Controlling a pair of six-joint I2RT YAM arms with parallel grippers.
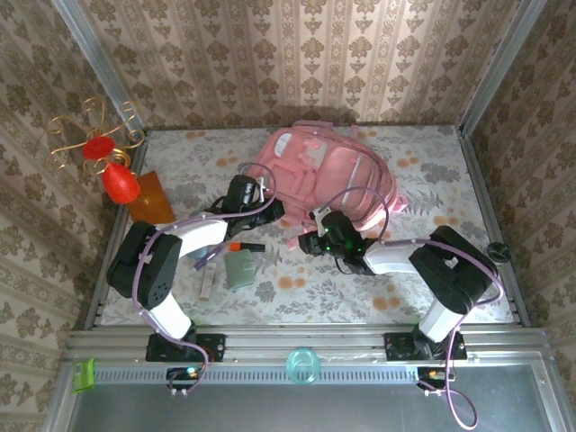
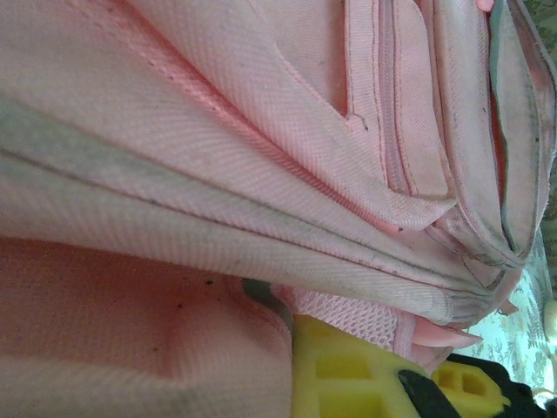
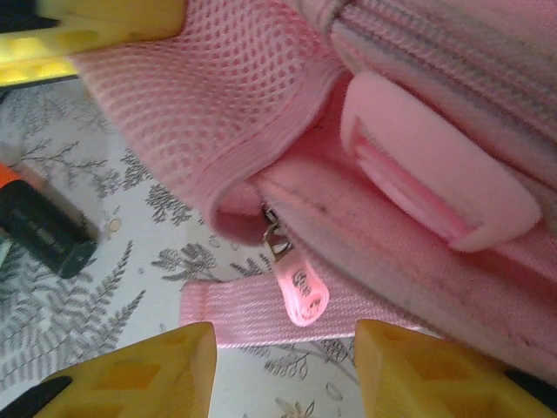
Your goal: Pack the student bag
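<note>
Nearest my bases, on the flowered desk (image 1: 297, 288), a grey-green card (image 1: 240, 268) is lying flat. A pale stick (image 1: 207, 283) is lying just beside it on the left, and a black marker (image 1: 245, 246) with an orange end is lying just beyond it.

I am reaching my right pincer (image 3: 285, 341) past these to the near edge of the student bag (image 1: 324, 171). Its yellow fingers (image 3: 130, 379) are standing apart, and a pink zip pull (image 3: 300, 296) is hanging between them, touching neither. Raised marks are showing on the pull, but they are too blurred for me to read. A flat pink strap (image 3: 235, 318) is lying on the desk behind the pull, and a pink plastic buckle (image 3: 435, 165) is sitting just above it.

My left pincer (image 1: 273, 210) is clamping shut on the bag's mesh edge (image 3: 191, 96) at its near left corner, with folds of pink cloth pressing close to that wrist's camera.

The bag is lying in the middle of the far half of the desk, its pockets facing up. Far to the left, an orange pad (image 1: 150, 198) and a red ornament (image 1: 117, 180) are sitting by the wall.
</note>
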